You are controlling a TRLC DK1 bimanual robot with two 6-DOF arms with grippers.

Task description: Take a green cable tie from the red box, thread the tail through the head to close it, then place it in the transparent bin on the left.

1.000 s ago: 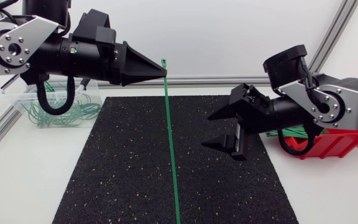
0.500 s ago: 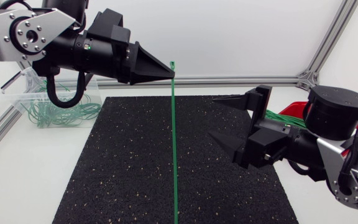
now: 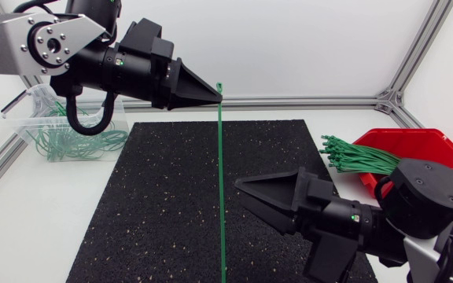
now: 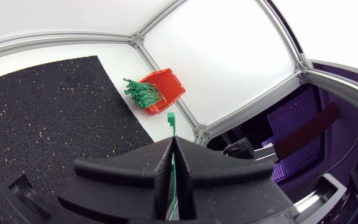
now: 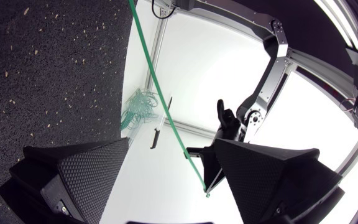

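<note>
My left gripper (image 3: 215,95) is raised over the far edge of the black mat (image 3: 156,204), shut on a green cable tie (image 3: 221,189) just under its head. The tie hangs straight down to the front edge. In the left wrist view the tie's head (image 4: 171,120) sticks out past the closed gripper (image 4: 173,147). My right gripper (image 3: 278,232) is low at the front right, open, pointing left toward the tie's lower part. In the right wrist view the tie (image 5: 163,115) crosses the gap of the right gripper (image 5: 169,165), touching neither finger.
The red box (image 3: 427,148) at the right holds a bundle of green ties (image 3: 360,157); it also shows as the red box (image 4: 165,87). The transparent bin (image 3: 34,126) at the far left holds looped ties, seen again as the bin (image 5: 138,109).
My right arm has swung from beside the red box down to the front, bringing its open gripper close to the tie's lower part. The left gripper shifted slightly right with the tie.
</note>
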